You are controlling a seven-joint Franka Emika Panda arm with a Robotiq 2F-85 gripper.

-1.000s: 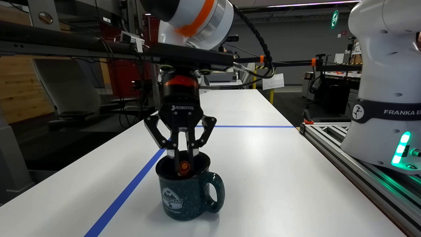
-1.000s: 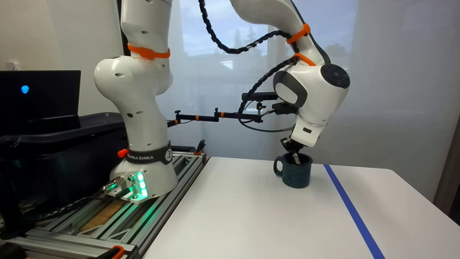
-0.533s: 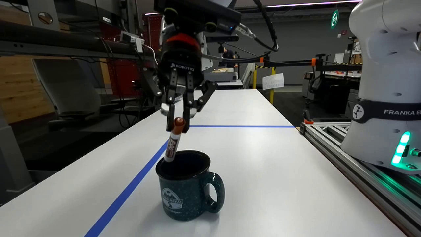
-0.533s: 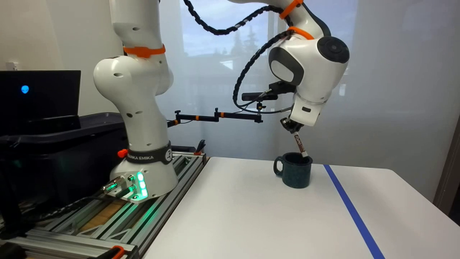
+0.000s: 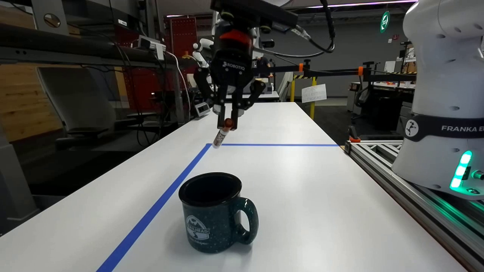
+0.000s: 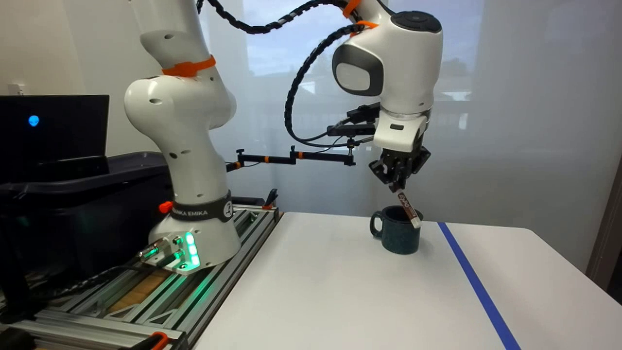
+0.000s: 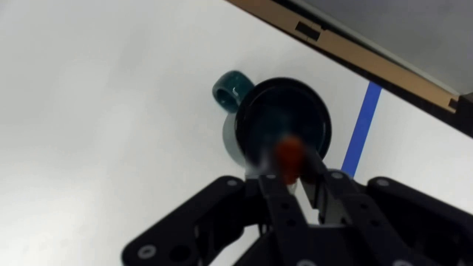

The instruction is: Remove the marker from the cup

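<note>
1. Since the earlier frame, the marker [image 5: 220,137] has been carried clear of the cup [image 5: 221,224], at whose rim its lower end was seen.
2. The marker's red-orange end is clamped between the fingers [image 5: 221,119]; its pale end is tilted downward, held outside the cup and above the worktop [image 5: 321,196].
3. The cup is left upright and unmoved, near a strip of blue tape [image 5: 156,207].

Wrist view: marker [image 7: 290,153] blurred; tool [image 7: 290,167] cut off by bottom edge.
</note>
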